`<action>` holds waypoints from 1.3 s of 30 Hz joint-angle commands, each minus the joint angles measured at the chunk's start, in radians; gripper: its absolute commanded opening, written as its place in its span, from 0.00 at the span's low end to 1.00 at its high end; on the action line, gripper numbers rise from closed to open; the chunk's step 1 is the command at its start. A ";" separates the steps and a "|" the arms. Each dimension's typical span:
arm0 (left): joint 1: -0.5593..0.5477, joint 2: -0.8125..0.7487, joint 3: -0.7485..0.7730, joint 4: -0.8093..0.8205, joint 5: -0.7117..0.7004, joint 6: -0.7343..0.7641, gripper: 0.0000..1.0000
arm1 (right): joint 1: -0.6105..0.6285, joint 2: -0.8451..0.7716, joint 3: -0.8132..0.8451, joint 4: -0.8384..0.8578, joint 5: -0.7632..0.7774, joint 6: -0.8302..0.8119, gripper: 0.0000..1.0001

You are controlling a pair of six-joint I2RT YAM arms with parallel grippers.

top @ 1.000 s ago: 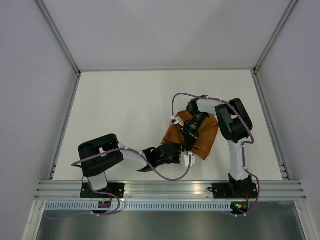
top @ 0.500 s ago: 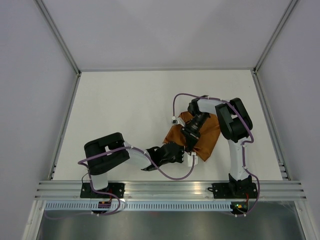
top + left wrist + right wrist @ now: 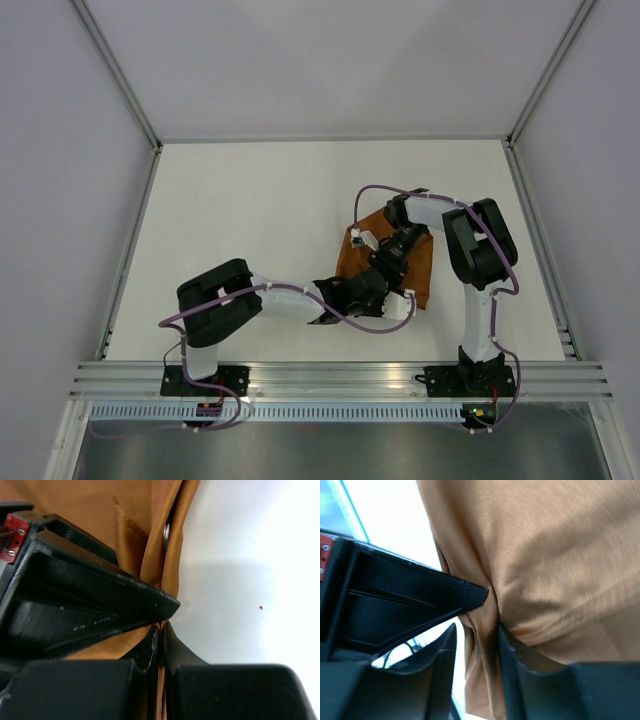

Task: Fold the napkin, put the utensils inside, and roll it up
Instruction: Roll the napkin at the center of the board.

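The orange-brown napkin (image 3: 418, 272) lies bunched right of the table's middle, under both arms. My left gripper (image 3: 388, 300) is at its near edge. In the left wrist view this gripper (image 3: 162, 630) is shut on a thin upright fold of the napkin (image 3: 135, 525). A silvery utensil (image 3: 166, 530) shows as a sliver inside that fold. My right gripper (image 3: 385, 270) is over the cloth's middle. Close up, the right gripper (image 3: 476, 635) is open: a pinched ridge of napkin (image 3: 560, 555) stands between the jaws, with a bright gap beside the left finger (image 3: 440, 655).
The white table (image 3: 250, 220) stretches to the left and back of the cloth. Grey walls enclose it on three sides. An aluminium rail (image 3: 330, 380) runs along the near edge. Purple cables (image 3: 350, 345) loop off both arms close to the cloth.
My left arm reached right and its jaws shut on the napkin's near fold. The right gripper's jaws spread apart. The cloth bundle shifted slightly right and looks narrower.
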 commanded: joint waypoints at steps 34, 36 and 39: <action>0.356 0.329 0.616 -0.738 0.957 -0.397 0.02 | -0.309 -0.786 -0.454 0.597 -0.022 -0.020 0.56; 0.372 0.376 0.672 -0.771 0.997 -0.400 0.02 | -0.258 -0.843 -0.488 0.620 0.004 -0.025 0.56; 0.387 0.436 0.764 -0.866 1.046 -0.388 0.02 | -0.163 -0.906 -0.565 0.727 0.079 -0.004 0.56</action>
